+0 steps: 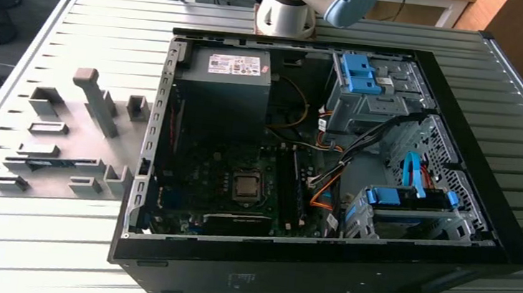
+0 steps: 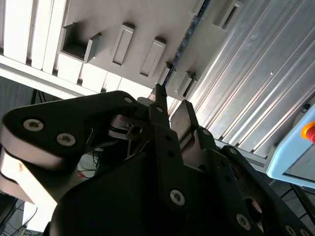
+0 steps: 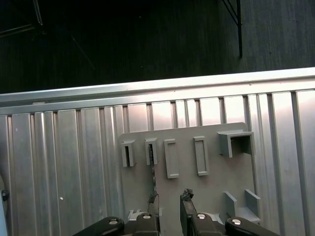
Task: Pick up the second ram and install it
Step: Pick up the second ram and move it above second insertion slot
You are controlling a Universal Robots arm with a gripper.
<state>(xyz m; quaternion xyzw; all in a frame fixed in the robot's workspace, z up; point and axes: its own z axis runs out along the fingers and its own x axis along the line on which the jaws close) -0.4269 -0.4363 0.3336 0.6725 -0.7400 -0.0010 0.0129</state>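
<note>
The second ram (image 1: 56,163) stands on edge among the low block holders of the grey holder plate (image 1: 98,149), a thin blue-green strip. The gripper (image 3: 170,197) hangs well above that plate, pointing down at it. Its fingers (image 3: 186,196) are parted, bare plate shows in the gap, and they grip nothing. In the first wrist view the ram (image 3: 153,179) runs as a dark line just beside one fingertip. The second wrist view looks past the gripper's black linkage (image 2: 171,105) at the same strip (image 2: 183,44). The exterior view adds the open computer case (image 1: 325,282) beside the plate and the arm's base joint (image 1: 289,9) behind it.
</note>
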